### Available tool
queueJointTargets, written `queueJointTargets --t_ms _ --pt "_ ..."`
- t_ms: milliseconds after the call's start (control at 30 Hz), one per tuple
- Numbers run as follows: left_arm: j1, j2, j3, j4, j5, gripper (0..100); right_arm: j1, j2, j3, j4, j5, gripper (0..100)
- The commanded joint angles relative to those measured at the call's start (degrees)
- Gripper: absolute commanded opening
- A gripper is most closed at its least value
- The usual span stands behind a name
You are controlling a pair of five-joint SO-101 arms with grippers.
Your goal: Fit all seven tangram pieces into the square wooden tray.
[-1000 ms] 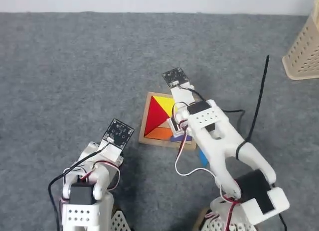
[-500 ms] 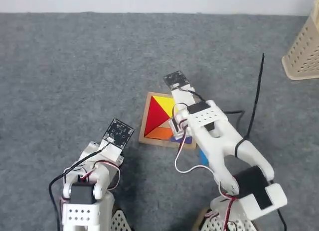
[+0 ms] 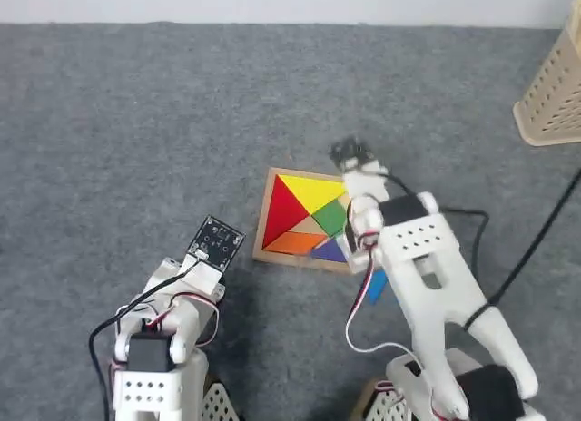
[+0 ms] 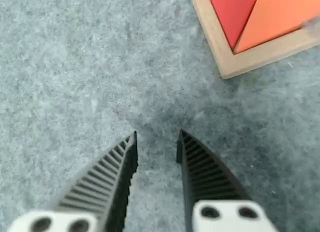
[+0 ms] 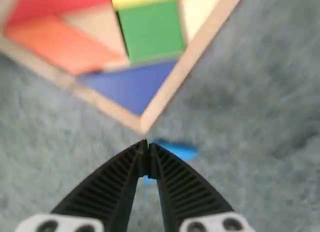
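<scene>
Six in, one to go: the square wooden tray sits mid-worktop with six tangram pieces lying inside it. They are a red triangle, a yellow triangle, a green square, an orange piece, a tan triangle and a dark blue triangle in the near right corner. A pale gap shows by the tray's right rim, beside the green square.

The seventh, a light blue piece, lies flat on the worktop just off the tray's near right corner. The right pincer hangs over it with jaws pressed together at the tips and nothing visibly clamped between them. The left pincer hovers over the worktop near the tray's near left corner, jaws narrowly apart and empty.

The step in hand appears to be fetching the last piece. The next move likely calls for the right pincer to part its jaws, lower around the thin piece's edges, lift it and turn it to match the gap.

Counted: one tray, seven pieces, two arms, and one cream slatted basket at the far right.
</scene>
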Motion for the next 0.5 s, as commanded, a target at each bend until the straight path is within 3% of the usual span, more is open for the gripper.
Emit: queueJointTargets --t_ms 0,167,333,467 --pt "-0.4 -1.2 -0.7 0.0 0.4 12 0.8 -2.9 3.3 -2.9 4.0 0.7" --pt "-0.4 -1.2 -0.7 0.0 0.4 12 1.2 -2.9 7.6 -7.4 4.4 1.5" --pt "-0.4 -1.2 -0.7 0.0 0.4 12 1.1 -2.8 8.8 -8.2 -1.4 14.6" --pt "-0.4 -1.2 -0.7 0.0 0.4 12 1.4 -2.8 8.7 -8.7 -5.3 15.4"
